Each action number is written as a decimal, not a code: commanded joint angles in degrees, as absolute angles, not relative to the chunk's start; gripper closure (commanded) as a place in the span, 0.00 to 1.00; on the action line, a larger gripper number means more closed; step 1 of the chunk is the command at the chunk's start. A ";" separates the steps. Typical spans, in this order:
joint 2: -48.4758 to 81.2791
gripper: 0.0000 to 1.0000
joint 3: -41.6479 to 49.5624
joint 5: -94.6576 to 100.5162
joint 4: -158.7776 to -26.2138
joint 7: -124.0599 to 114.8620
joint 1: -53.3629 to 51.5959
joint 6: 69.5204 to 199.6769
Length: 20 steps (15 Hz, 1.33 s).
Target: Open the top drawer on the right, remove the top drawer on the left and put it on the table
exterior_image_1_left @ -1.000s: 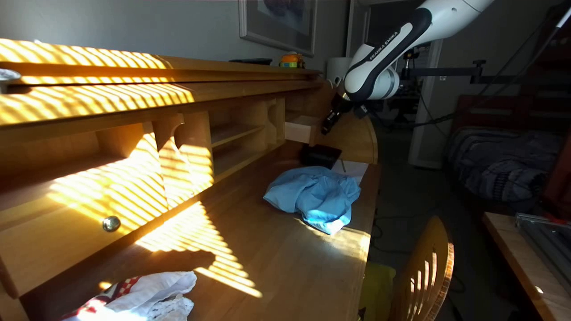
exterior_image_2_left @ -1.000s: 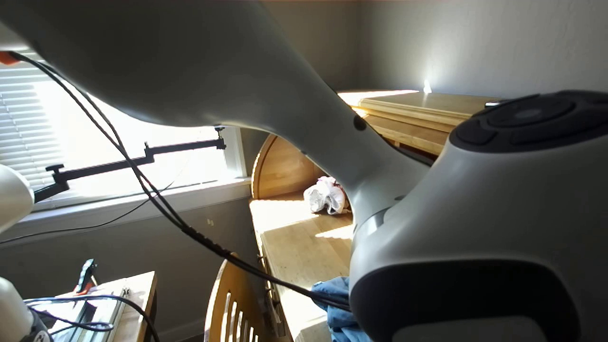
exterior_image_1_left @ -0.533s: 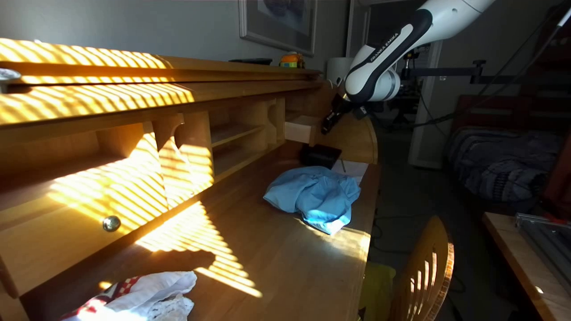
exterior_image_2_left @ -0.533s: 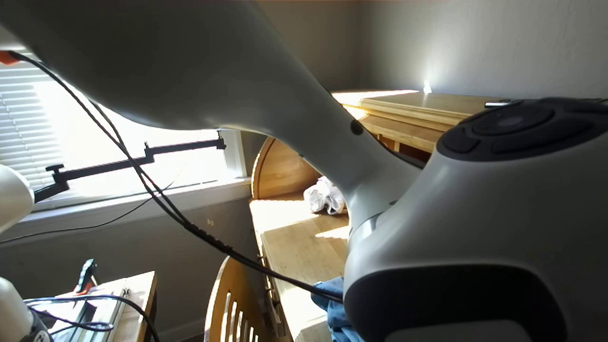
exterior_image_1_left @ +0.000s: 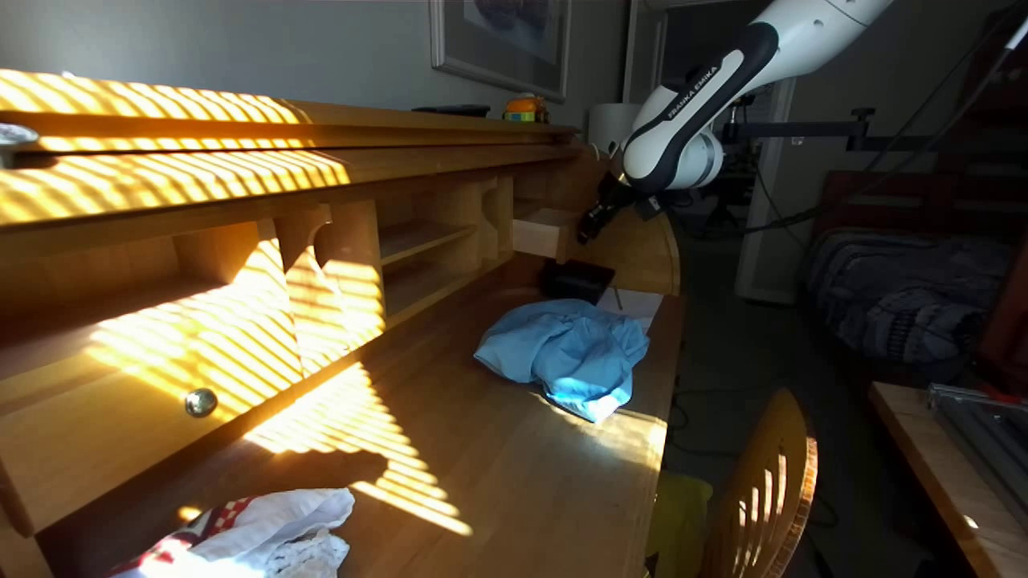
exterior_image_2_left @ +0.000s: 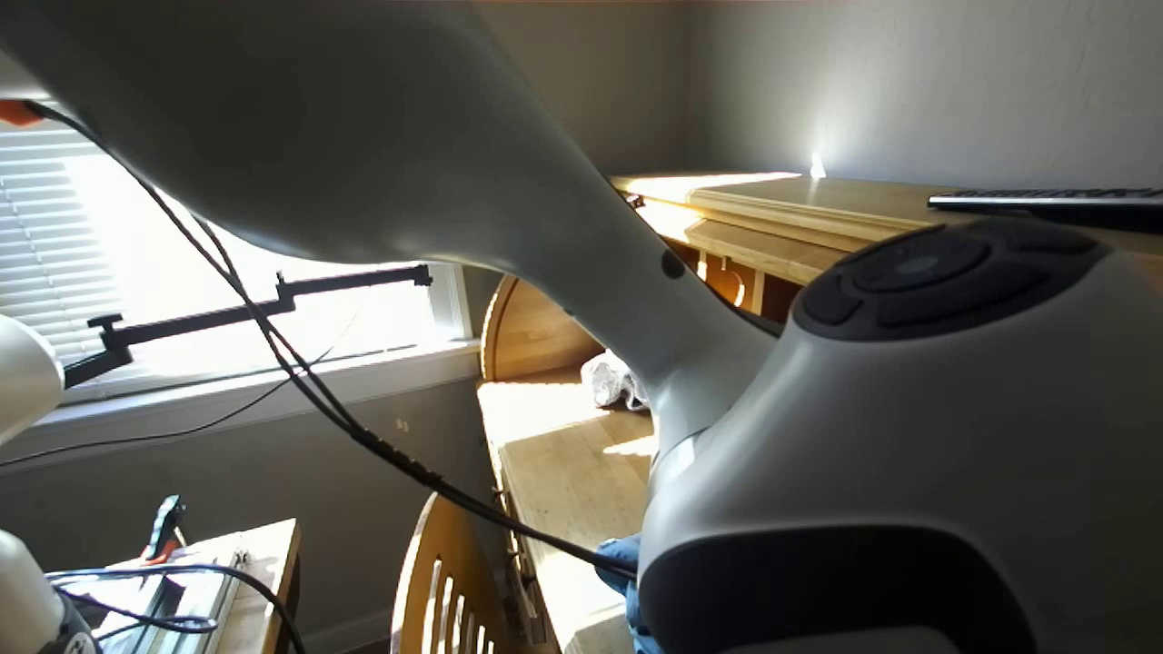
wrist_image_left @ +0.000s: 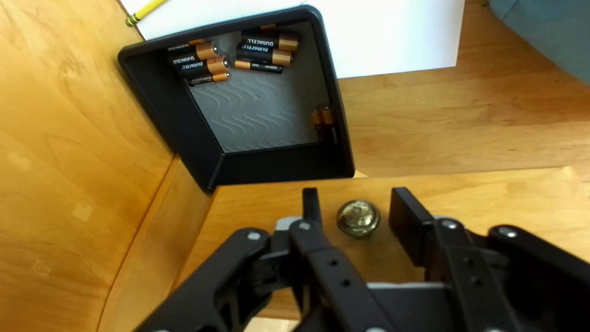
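Where the desk crosses an exterior view, its near end is cut off. Left to right: the near drawer, cropped at the edge; a white-and-red cloth, cropped below; the far drawer, pulled out, interior hard to make out; the gripper, too dark to read. In the wrist view its fingers stand parted, gaps showing either side of the knob.

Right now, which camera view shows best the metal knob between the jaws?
The wrist view: the knob shows whole, close, between the open jaws. In both exterior views I cannot make it out: the drawer shows mainly its side, or the robot arm covers much of the desk.
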<state>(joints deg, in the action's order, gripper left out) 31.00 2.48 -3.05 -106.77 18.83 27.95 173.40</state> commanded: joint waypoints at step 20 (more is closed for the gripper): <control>9.06 0.00 7.49 5.87 -124.50 12.67 12.30 160.90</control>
